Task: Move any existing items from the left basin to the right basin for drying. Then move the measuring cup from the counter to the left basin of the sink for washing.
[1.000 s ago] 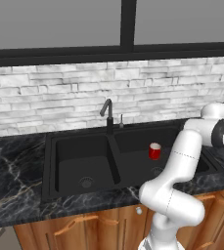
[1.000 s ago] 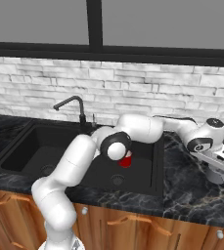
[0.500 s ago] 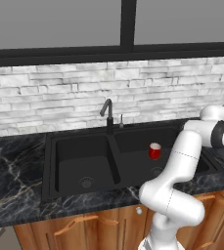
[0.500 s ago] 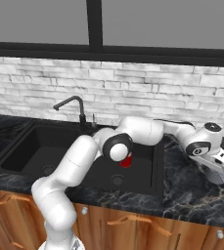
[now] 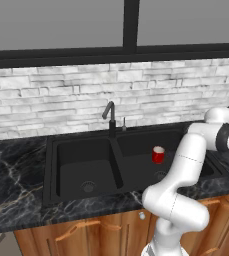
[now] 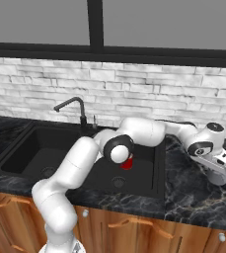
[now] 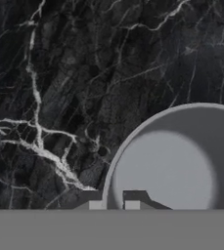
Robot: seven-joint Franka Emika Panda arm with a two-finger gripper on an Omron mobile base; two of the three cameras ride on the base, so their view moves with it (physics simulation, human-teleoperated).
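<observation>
Beside the sink (image 6: 156,148), the measuring cup (image 6: 216,176) sits partly under the hand, so only its lower bowl and the outer run of its handle are visible. In the hand view the measuring cup (image 7: 177,161) is cut off by the right edge and by the bottom band, so how the jaws sit on its rim cannot be told. The red cup (image 6: 128,163) in the sink is mostly hidden behind the arm's elbow in the right base view. The bench (image 5: 16,165) runs off both side edges.
</observation>
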